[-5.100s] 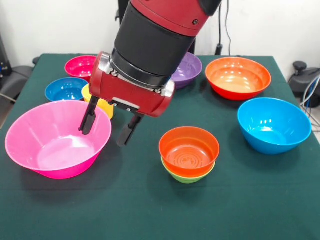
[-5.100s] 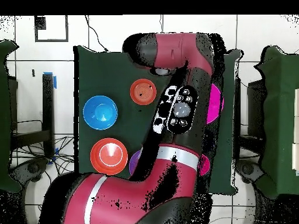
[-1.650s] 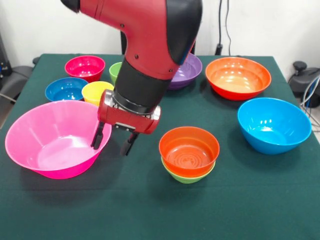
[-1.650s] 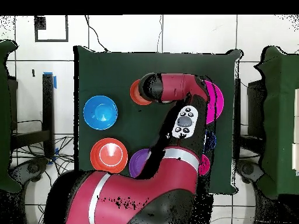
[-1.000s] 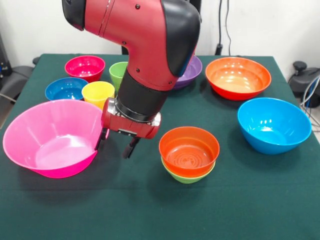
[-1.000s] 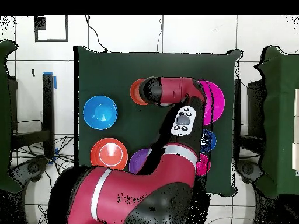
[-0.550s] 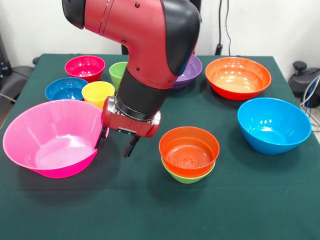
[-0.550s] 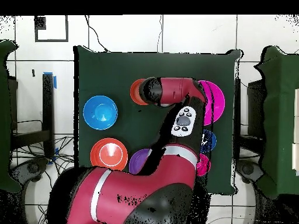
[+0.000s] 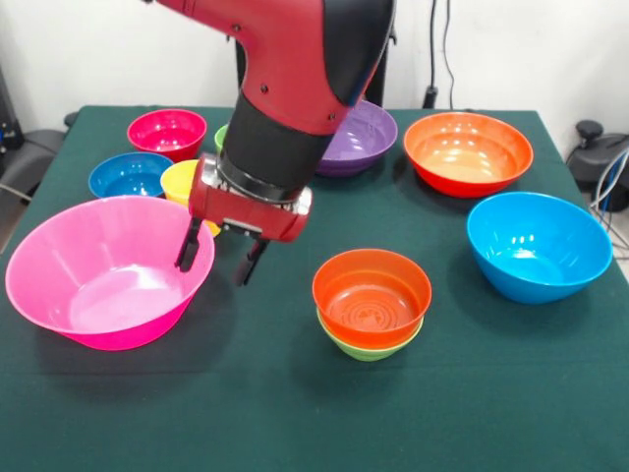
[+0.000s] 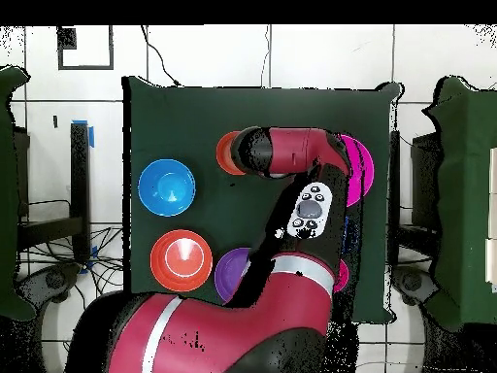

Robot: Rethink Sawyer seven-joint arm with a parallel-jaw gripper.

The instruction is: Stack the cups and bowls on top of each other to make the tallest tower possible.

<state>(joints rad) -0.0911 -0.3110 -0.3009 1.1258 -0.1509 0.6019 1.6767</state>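
Note:
My gripper [image 9: 217, 258] hangs open over the right rim of the large pink bowl [image 9: 98, 280]. One finger is above the bowl's inside and the other is outside it, and neither touches the rim. The tower [image 9: 371, 295] is a small orange-red bowl nested in a small green bowl [image 9: 370, 350], to the right of the gripper. The yellow cup [image 9: 181, 181] and a sliver of the green cup [image 9: 222, 136] show behind the arm. In the overhead view the arm [image 10: 291, 155] hides the gripper and covers part of the pink bowl [image 10: 361, 165].
The large light blue bowl [image 9: 539, 246], orange bowl [image 9: 468, 149] and purple bowl [image 9: 366, 133] stand at the right and back. The small magenta-red bowl [image 9: 165, 131] and dark blue bowl [image 9: 128, 175] sit at the back left.
The gripper has risen and shifted a little left from beside the pink bowl's rim, still open. The pink bowl, nudged left about a second ago, now rests unmoved.

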